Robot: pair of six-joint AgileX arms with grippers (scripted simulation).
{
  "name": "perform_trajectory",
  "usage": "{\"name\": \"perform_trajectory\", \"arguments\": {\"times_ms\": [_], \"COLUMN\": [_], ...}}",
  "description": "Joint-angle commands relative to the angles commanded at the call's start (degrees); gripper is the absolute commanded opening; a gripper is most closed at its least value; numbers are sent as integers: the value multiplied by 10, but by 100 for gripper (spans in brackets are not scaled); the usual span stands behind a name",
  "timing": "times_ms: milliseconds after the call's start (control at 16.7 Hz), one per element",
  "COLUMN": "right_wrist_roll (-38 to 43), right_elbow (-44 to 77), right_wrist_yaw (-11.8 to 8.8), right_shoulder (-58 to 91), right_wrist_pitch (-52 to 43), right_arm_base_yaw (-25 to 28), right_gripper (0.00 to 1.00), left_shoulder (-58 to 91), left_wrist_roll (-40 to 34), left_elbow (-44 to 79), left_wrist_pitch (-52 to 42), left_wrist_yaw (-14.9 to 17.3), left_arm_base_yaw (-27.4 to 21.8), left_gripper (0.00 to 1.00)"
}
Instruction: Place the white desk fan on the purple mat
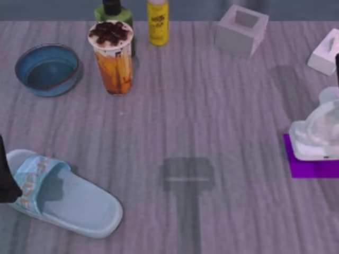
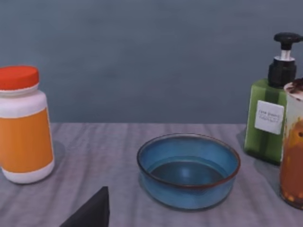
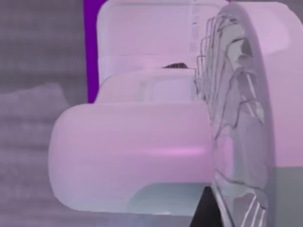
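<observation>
The white desk fan (image 1: 318,129) stands at the table's right edge with its flat base on the purple mat (image 1: 312,168); purple shows in front of the base and at its left. Close up in the right wrist view, the fan (image 3: 137,151) fills the picture, showing the motor housing, the round grille and the base beyond, with a strip of the mat (image 3: 90,47) beside the base. My right gripper (image 3: 204,213) shows only as a dark tip right against the housing and grille. My right arm (image 1: 337,66) is a dark sliver at the right edge. My left gripper (image 2: 90,213) is parked at the left edge.
A blue bowl (image 1: 47,69), a tall drink cup (image 1: 112,55), a green pump bottle (image 1: 112,10) and a yellow bottle (image 1: 158,21) stand at the back left. A white hollow cube (image 1: 241,29) and a white block (image 1: 326,53) are at the back right. A light-blue slipper (image 1: 63,193) lies front left. An orange jar (image 2: 23,125) is left of the bowl.
</observation>
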Motion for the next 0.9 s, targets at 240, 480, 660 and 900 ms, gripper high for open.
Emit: {"name": "perform_trajectory", "arguments": {"times_ms": [240,480,660,900], "right_wrist_roll": [3,3,3,3], "right_elbow": [-2,-24,-65,-72], "right_wrist_yaw": [0,0,0,0], "right_shoulder": [-1,1,5,6], "right_wrist_pitch": [1,24,71,78], "right_arm_base_yaw": [-1,1,-1,-1], "right_gripper": [0,0,0,0], "left_shoulder": [0,0,0,0], "left_wrist_roll": [0,0,0,0], "left_elbow": [0,0,0,0], "left_wrist_pitch": [0,0,0,0], "left_wrist_yaw": [0,0,0,0], "left_arm_base_yaw": [0,0,0,0], "left_gripper": [100,100,100,100]}}
